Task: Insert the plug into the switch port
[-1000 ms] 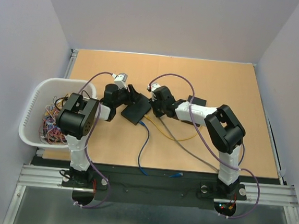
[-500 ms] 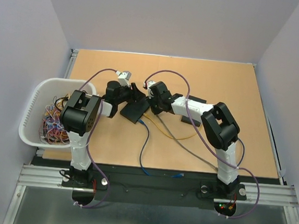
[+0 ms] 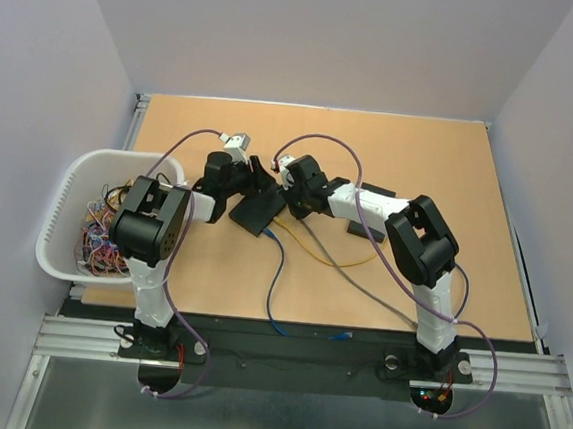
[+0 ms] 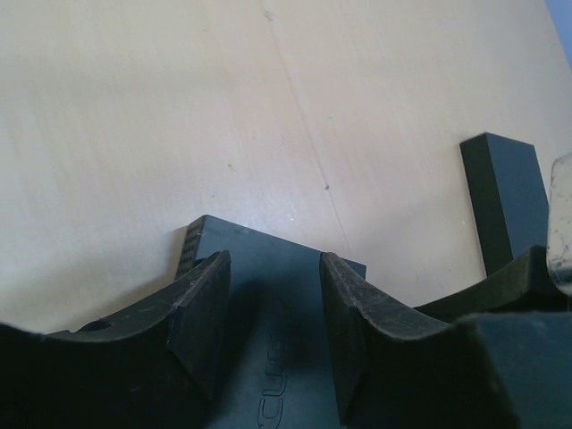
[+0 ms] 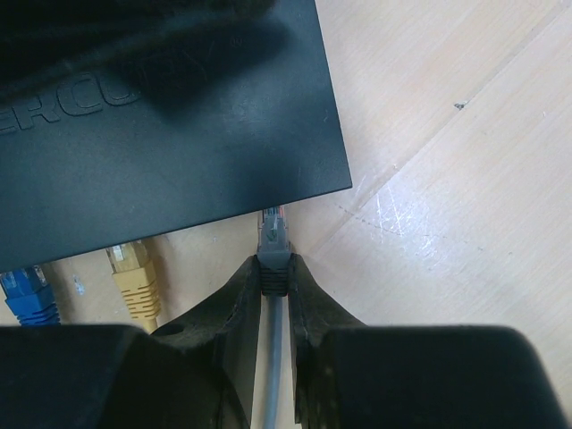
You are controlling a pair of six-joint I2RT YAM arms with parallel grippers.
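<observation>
**Grey plug lined up at the switch's port edge, pinched in the right tool**

In the right wrist view the right tool (image 5: 273, 279) is clamped on the grey plug (image 5: 272, 234) in the lower middle of the frame. The plug's long axis runs straight up and down the frame. Its clear tip points to the top and meets the lower right edge of the black switch (image 5: 161, 134); whether it has entered a port cannot be told. To its left a yellow plug (image 5: 132, 273) and a blue plug (image 5: 25, 290) sit at the same edge. In the left wrist view the left tool (image 4: 273, 268) has its jaws apart over the switch's lettered top face. From above, the switch lies just upper left of centre on the desk (image 3: 421, 166).
</observation>
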